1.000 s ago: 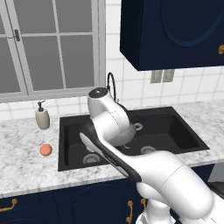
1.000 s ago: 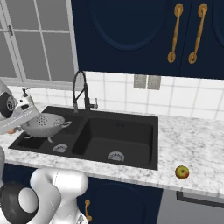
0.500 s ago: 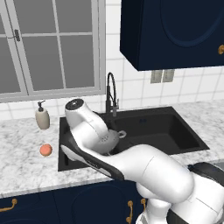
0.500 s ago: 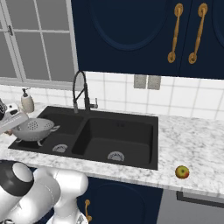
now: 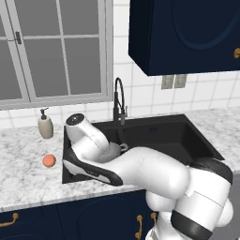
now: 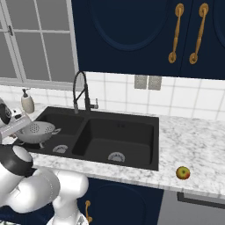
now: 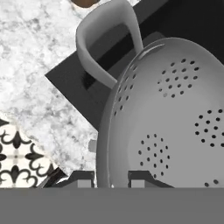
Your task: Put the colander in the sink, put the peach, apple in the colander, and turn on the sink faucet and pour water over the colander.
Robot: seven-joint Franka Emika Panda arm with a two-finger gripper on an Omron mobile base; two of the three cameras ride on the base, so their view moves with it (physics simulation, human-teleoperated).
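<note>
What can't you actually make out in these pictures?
- Left base view: the white arm hides most of the colander and the sink's left basin.
- Hand view: the claw straddles the colander rim; the bottom edge cuts off its tips.
- Right base view: the faucet lever is too small to read.

Hidden and cut-off bits from my seat

My arm covers most of the colander [image 5: 112,150] and the sink's [image 5: 187,136] left basin in the left view. In the hand view the gripper [image 7: 111,179] tips are cut by the bottom band, so I can't judge contact with the rim.
</note>
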